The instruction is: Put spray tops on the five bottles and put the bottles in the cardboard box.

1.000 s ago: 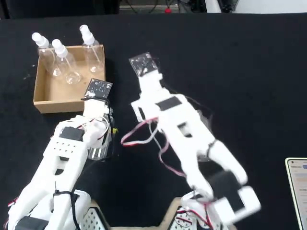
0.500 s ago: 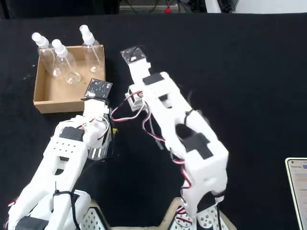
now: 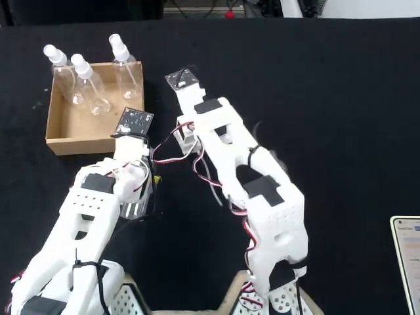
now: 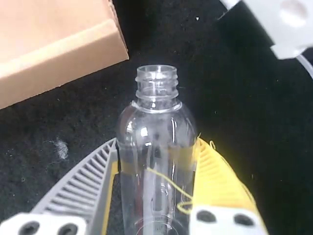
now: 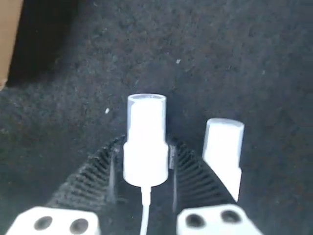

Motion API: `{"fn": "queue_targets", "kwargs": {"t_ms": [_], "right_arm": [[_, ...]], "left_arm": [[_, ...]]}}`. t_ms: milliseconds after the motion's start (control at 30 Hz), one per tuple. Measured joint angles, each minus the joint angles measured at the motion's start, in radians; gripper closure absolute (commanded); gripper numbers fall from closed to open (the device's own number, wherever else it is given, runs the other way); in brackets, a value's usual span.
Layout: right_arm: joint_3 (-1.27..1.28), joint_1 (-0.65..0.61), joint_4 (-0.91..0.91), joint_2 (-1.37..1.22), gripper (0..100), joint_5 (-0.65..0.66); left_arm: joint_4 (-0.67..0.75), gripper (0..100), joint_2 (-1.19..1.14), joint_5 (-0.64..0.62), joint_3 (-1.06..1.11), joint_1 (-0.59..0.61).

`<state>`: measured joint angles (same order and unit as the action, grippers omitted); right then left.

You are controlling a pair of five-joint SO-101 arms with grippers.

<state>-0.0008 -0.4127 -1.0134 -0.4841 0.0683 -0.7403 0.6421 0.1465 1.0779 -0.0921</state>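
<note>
My left gripper is shut on a clear bottle whose threaded neck is bare; the bottle shows under the left arm, just in front of the cardboard box. My right gripper is shut on a white spray top, whose thin tube trails back towards the wrist. A second spray top sits right beside one finger, at the same distance. The right arm stretches over the table's middle, to the right of the box. Three capped bottles stand in the box.
The table is covered in black cloth. The box's near corner lies just beyond the bottle's neck. A white device lies at the right edge. Part of the right arm hangs beyond and to the right of the held bottle.
The right arm has lowered its gripper a little towards the table and turned it slightly. The left arm and its bottle have stayed still.
</note>
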Motion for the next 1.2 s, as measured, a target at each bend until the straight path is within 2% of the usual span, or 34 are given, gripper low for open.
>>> {"fn": "queue_targets", "kwargs": {"t_ms": [433,567,767,867,1067,1200], "right_arm": [[0.713,0.015,0.034,0.68,95.5,0.054],[0.732,0.075,0.034,0.962,95.5,0.052],[0.655,0.089,0.035,1.375,95.5,0.051],[0.595,0.087,0.087,1.519,95.5,0.002],[0.578,0.087,0.269,1.602,95.6,-0.101],[0.577,0.087,0.33,1.602,95.6,-0.137]], "left_arm": [[0.0,88,0.0,0.0,0.0,0.0],[0.002,88,0.0,0.002,0.0,0.0],[0.031,88,0.0,0.002,-0.026,-0.031],[0.031,88,0.0,0.002,-0.098,-0.071],[0.034,88,0.0,0.002,-0.203,-0.19],[0.106,88,-0.002,0.002,-0.21,-0.281]]}}
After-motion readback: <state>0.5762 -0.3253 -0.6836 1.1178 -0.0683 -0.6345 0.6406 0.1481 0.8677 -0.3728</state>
